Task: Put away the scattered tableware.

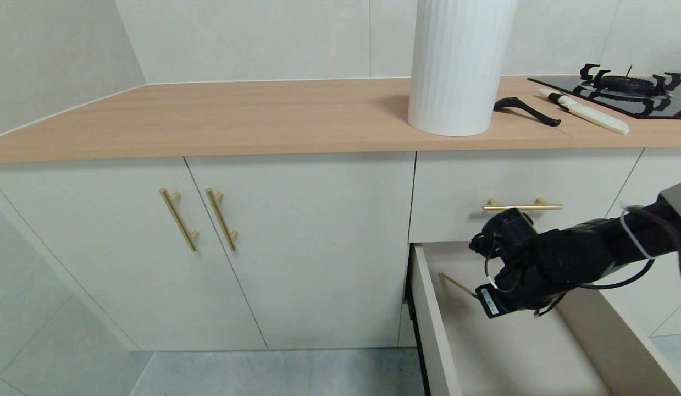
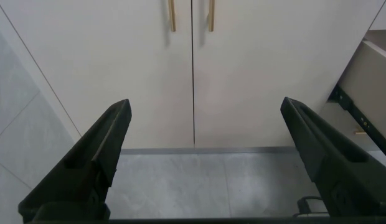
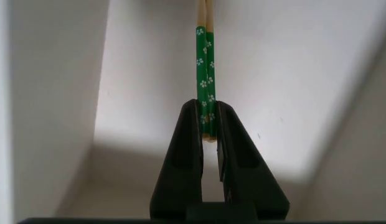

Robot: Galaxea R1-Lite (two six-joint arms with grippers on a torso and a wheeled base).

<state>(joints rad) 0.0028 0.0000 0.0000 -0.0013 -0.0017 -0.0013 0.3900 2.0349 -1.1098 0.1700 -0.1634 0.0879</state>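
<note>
My right gripper (image 3: 208, 127) is shut on a pair of wooden chopsticks (image 3: 206, 68) with green flowered ends. In the head view the right gripper (image 1: 479, 291) hangs inside the open drawer (image 1: 433, 330), and the chopsticks (image 1: 455, 283) slant toward the drawer's back left corner. On the wooden counter (image 1: 236, 118) lie a black-handled utensil (image 1: 527, 110) and a cream-bladed knife (image 1: 587, 113) with a black handle. My left gripper (image 2: 202, 155) is open, low before the cabinet doors (image 2: 193, 68), holding nothing.
A tall white ribbed canister (image 1: 458, 66) stands on the counter above the drawer. A black gas hob (image 1: 626, 91) sits at the far right. A shut drawer with a gold handle (image 1: 522, 207) is just above the open one. Grey tiled floor (image 1: 236, 374) lies below the cabinets.
</note>
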